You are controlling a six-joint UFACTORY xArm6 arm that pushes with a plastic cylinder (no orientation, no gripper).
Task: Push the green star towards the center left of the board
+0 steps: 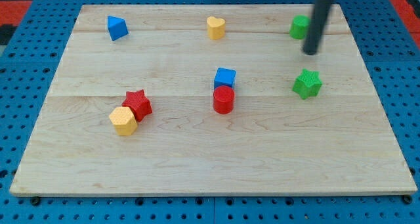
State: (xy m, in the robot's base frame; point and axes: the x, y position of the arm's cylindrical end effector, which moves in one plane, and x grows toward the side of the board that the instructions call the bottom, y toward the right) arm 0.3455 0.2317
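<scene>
The green star (307,83) is seen on the wooden surface (197,165) at the view's right, untouched. My tip (310,52) is poised just beyond it, apparently to get behind for a leftward push. No pincer is fitted.

1. No readable text, label, brand, number or sign anywhere in view.
2. Wooden board (210,152): bare grain only, from edge to edge and corner to corner.
3. Coloured blocks: plain faces, no markings legible.
4. Blue pegboard (20,86) around the board edges: holes only, nothing written.
</scene>
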